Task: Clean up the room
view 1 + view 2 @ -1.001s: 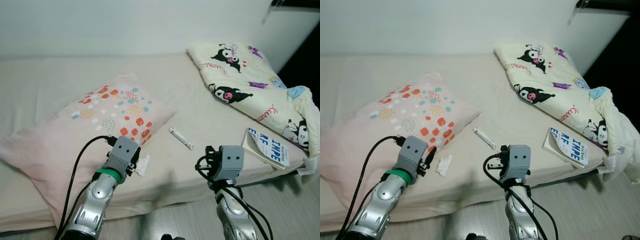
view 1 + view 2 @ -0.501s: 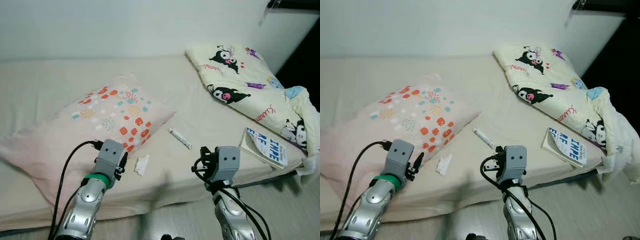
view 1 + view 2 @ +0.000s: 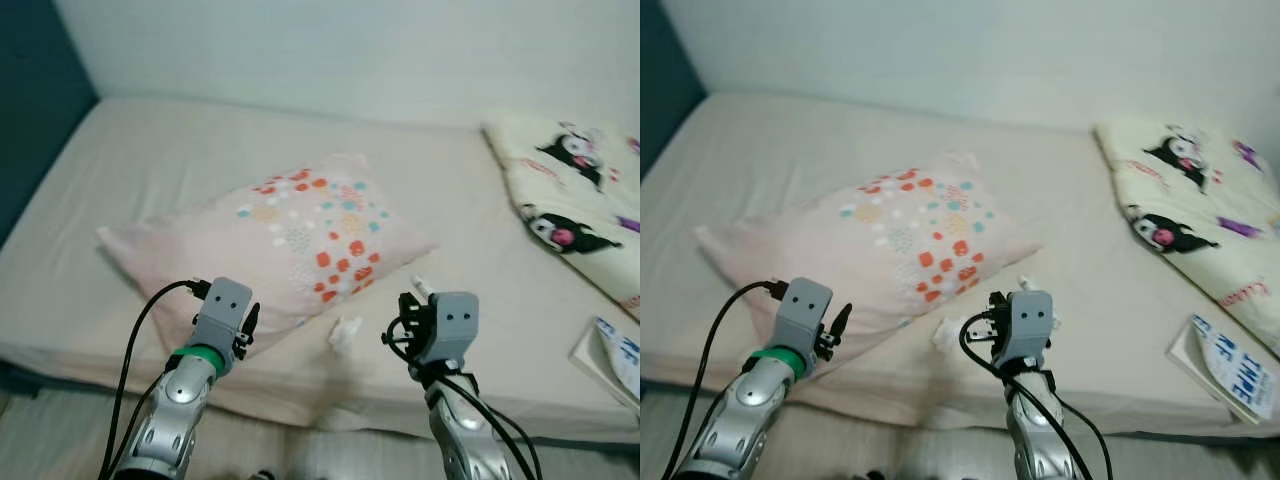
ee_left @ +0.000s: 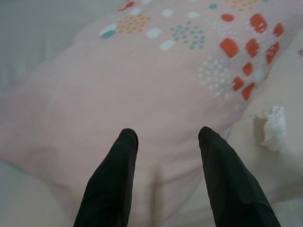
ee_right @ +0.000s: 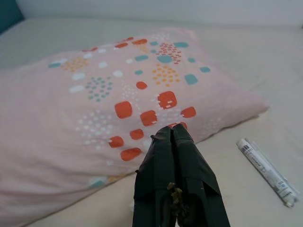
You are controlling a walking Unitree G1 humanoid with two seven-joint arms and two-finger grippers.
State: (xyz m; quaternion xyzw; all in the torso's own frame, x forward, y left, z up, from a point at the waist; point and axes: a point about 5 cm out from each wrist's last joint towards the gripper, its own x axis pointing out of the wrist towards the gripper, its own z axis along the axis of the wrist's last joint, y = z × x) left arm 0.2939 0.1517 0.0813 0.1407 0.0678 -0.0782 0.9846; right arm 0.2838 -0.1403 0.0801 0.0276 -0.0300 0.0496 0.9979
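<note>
Your left gripper (image 4: pixel 163 182) hangs spread and empty over the pillow (image 3: pixel 290 235); your right gripper (image 5: pixel 176 189) is closed, empty. The tissue (image 3: pixel 346 331) looks light and flimsy, so pinch its middle.

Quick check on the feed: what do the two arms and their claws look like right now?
Both arms are silver metal with boxy grey wrist housings and looping black cables. The left arm wears a green band below its wrist. The left claw and right claw each have two long black fingers.
</note>
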